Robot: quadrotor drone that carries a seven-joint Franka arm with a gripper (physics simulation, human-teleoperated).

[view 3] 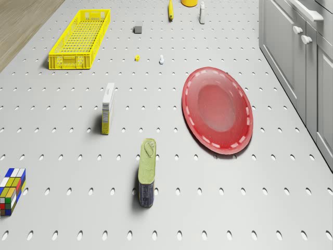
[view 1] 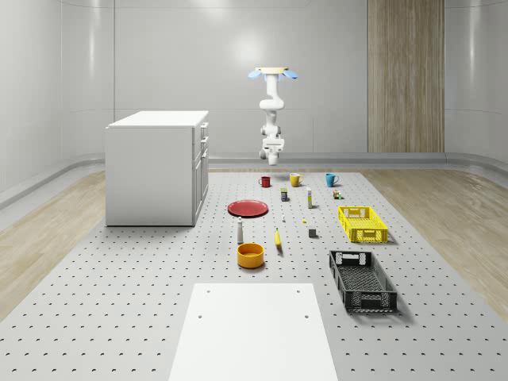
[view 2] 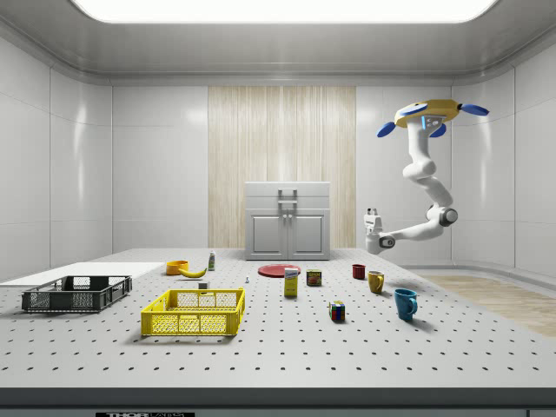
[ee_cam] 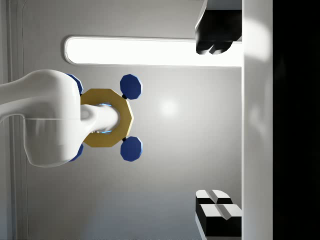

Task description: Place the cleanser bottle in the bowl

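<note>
The cleanser bottle (view 1: 240,230), small and white, stands upright on the perforated table just behind the orange bowl (view 1: 250,255). The side view has the bottle (view 2: 211,260) next to the bowl (view 2: 177,268); the drone view has the bottle (view 3: 202,13) and the bowl (view 3: 189,2) far ahead. The drone (view 1: 274,73) hovers high over the table's far end, behind the mugs. My gripper (view 1: 272,159) hangs in the air there, far from the bottle. In the side view the gripper (view 2: 373,213) points upward. In the wrist view the gripper (ee_cam: 217,120) is open and empty, facing the drone's body (ee_cam: 106,117).
A red plate (view 1: 248,208), a banana (view 1: 278,238), a yellow basket (view 1: 362,224) and a black basket (view 1: 362,279) lie around the bowl. A white cabinet (view 1: 159,167) stands at the whole-scene view's left. Mugs (view 1: 294,180), a box (view 3: 107,115), a can (view 3: 147,172) and a cube (view 3: 10,190) sit below the drone.
</note>
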